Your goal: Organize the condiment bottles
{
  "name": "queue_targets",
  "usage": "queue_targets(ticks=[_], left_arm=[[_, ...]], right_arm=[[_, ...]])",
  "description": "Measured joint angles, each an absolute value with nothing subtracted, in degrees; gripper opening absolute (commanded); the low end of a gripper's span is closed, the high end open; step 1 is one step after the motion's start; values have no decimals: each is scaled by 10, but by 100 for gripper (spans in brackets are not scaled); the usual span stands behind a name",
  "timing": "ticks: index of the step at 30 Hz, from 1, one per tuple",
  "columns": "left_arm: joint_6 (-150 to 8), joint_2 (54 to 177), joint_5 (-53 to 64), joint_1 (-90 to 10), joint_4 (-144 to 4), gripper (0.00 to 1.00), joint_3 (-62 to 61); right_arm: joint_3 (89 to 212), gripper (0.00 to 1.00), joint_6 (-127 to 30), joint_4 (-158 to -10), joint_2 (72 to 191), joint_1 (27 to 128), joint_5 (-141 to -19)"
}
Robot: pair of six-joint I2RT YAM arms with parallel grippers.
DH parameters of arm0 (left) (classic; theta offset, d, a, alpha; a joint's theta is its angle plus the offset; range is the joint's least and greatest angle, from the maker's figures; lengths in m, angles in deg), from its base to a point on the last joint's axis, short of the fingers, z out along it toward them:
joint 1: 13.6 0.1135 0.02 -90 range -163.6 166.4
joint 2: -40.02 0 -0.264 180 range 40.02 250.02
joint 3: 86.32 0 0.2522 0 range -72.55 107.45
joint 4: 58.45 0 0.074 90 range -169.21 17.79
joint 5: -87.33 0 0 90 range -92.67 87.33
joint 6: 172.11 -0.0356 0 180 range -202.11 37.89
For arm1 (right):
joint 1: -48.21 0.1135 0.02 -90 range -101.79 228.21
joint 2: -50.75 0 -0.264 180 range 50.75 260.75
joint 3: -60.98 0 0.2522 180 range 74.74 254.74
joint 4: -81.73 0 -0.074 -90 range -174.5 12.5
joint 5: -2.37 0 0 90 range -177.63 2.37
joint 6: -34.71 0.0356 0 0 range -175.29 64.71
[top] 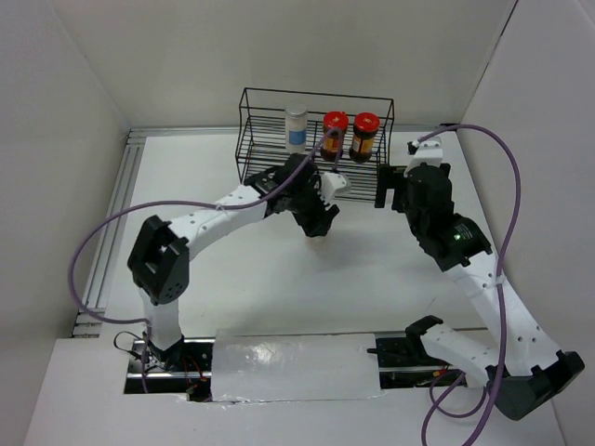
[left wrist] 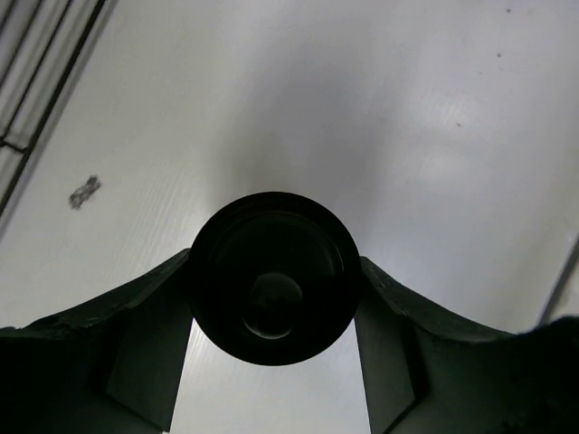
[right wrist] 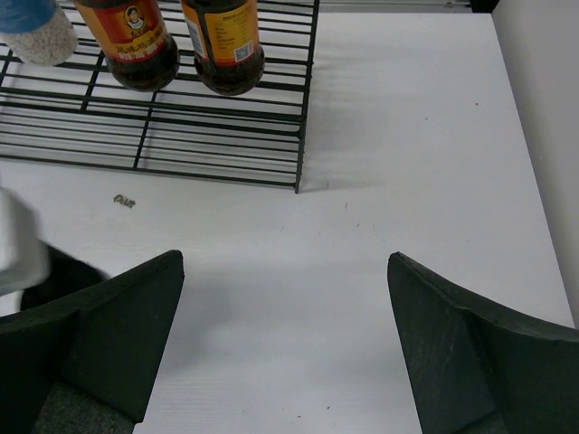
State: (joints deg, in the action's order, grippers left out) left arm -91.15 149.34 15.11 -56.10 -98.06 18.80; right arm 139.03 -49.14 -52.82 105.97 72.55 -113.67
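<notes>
In the black wire rack [top: 256, 153] stand a white blue-labelled silver-capped bottle [top: 296, 128] and two dark brown jars with red lids [top: 335, 135] [top: 364, 137]. My left gripper [top: 316, 226] hovers in front of the rack, shut on the white black-capped bottle [top: 320, 243]. In the left wrist view its black cap [left wrist: 274, 278] sits between the fingers of the left gripper [left wrist: 274, 271], above the white table. My right gripper [top: 382, 190] is open and empty at the rack's right front corner. In the right wrist view the right gripper [right wrist: 285, 271] faces bare table, with both jars [right wrist: 127, 41] [right wrist: 224, 45] ahead.
White walls close in the table on the left, back and right. A metal rail [top: 107, 232] runs along the left edge. A small dark speck [right wrist: 124, 201] lies on the table in front of the rack [right wrist: 181, 145]. Part of the left arm [right wrist: 18, 240] shows at that view's left edge.
</notes>
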Motion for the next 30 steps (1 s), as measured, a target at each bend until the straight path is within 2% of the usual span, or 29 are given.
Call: queue_targets(ticks=[5, 13, 19, 30], left_arm=[[-927, 1392, 142, -528, -1086, 0, 233], [-930, 1331, 143, -344, -1143, 0, 368], [-925, 1372, 141, -302, -1120, 0, 427], [-906, 1524, 106, -293, -1049, 0, 497]], right_arm=[[1376, 100, -487, -533, 1046, 720, -1141], [1370, 100, -480, -535, 1061, 719, -1138], [1370, 100, -476, -536, 1064, 718, -1137], [1370, 100, -472, -532, 1059, 717, -1139]])
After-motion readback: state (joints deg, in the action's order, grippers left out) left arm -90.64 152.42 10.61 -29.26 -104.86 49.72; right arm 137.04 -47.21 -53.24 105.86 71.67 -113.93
